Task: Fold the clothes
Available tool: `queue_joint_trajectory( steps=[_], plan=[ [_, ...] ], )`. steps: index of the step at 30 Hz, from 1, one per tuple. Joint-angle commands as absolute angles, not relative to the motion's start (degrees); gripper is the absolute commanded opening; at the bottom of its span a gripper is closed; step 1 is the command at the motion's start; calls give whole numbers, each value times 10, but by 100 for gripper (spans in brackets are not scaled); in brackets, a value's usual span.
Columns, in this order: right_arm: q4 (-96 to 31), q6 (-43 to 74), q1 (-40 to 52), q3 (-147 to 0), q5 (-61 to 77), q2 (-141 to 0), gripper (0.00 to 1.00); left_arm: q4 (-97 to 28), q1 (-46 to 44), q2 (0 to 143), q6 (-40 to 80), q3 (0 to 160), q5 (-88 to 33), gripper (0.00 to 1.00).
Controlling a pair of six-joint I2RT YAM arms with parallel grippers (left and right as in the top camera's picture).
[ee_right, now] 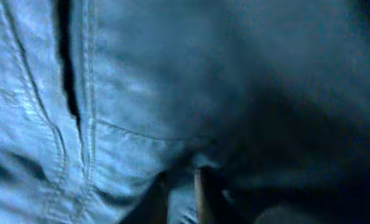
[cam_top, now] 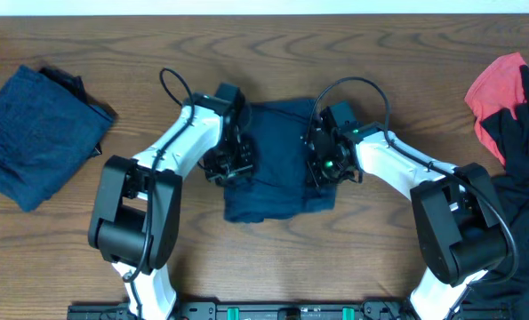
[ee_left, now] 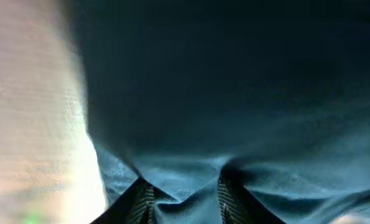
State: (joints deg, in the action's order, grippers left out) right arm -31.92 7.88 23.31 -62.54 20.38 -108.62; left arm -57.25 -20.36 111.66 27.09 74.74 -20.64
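Observation:
Dark navy shorts (cam_top: 277,164) lie partly folded at the table's middle. My left gripper (cam_top: 231,160) is at their left edge and my right gripper (cam_top: 324,163) at their right edge. In the left wrist view the jaws (ee_left: 183,194) are part open at a fold of the navy fabric (ee_left: 234,93). In the right wrist view the jaws (ee_right: 183,190) are opening at navy fabric with seams (ee_right: 66,124). A folded navy garment (cam_top: 37,133) lies at the far left. A red piece (cam_top: 498,98) and a black piece (cam_top: 522,169) lie at the right edge.
The wooden table (cam_top: 397,53) carries the arms' bases along its front edge. Bare wood (ee_left: 29,118) shows left of the cloth in the left wrist view.

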Motion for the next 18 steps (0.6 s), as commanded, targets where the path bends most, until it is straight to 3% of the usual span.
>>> queue_joint_trajectory(
  steps=[1,5,13,14,15,16,17,18],
  plan=[
    [-256,122,202,-626,51,-1113,26,-596,-231,1128,297,712,-217,33],
    [-208,122,168,-677,69,-1108,31,-607,-275,1128,308,677,-243,26],
    [-375,91,152,-825,110,-1086,30,-613,-300,1048,295,693,-193,27],
    [-403,91,152,-837,109,-1076,30,-612,-290,1028,287,703,-160,32],
    [-421,89,152,-841,109,-1068,30,-611,-278,1008,283,715,-124,48],
    [-437,89,152,-844,109,-1057,31,-605,-266,992,280,723,-97,70],
    [-450,90,152,-844,109,-1046,31,-591,-253,975,267,731,-71,82],
    [-463,90,152,-844,109,-1034,31,-564,-238,959,245,735,-52,87]
  ],
)
